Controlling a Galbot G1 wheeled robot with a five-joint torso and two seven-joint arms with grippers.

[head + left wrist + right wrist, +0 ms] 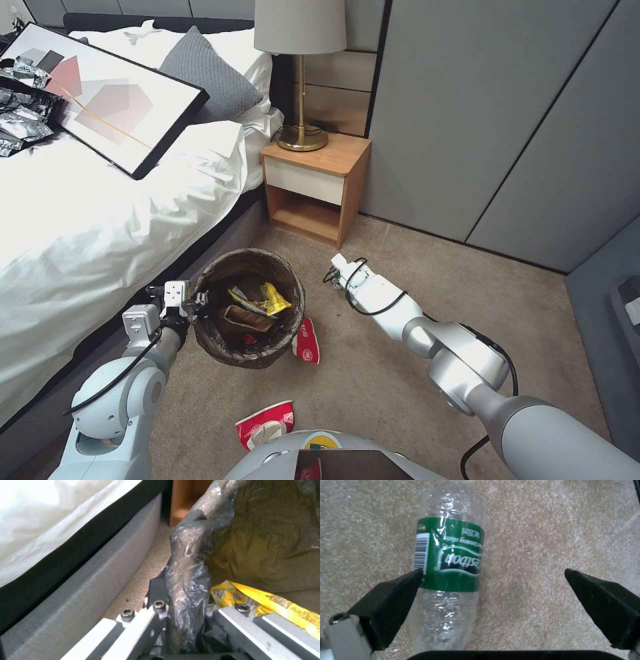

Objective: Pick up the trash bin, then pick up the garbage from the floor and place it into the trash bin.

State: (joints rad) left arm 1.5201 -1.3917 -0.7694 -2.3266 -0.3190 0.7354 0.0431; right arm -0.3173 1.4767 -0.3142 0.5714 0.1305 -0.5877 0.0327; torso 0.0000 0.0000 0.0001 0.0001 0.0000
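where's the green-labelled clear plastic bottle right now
The crushed green-labelled clear plastic bottle lies on the beige carpet, under the open right gripper, off-centre beside one finger.

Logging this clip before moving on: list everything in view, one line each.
white round plastic trash bin: one, brown bag liner, on carpet beside bed
yellow snack wrapper: one, inside bin
red-and-white crushed paper bowls: two, on carpet, one beside bin, one nearer the robot
clear crumpled green-labelled plastic bottle: one, on carpet
white-sheeted bed: one, left
wooden nightstand: one, brass lamp on top
left pincer: shut on bin rim
right pincer: open above bottle
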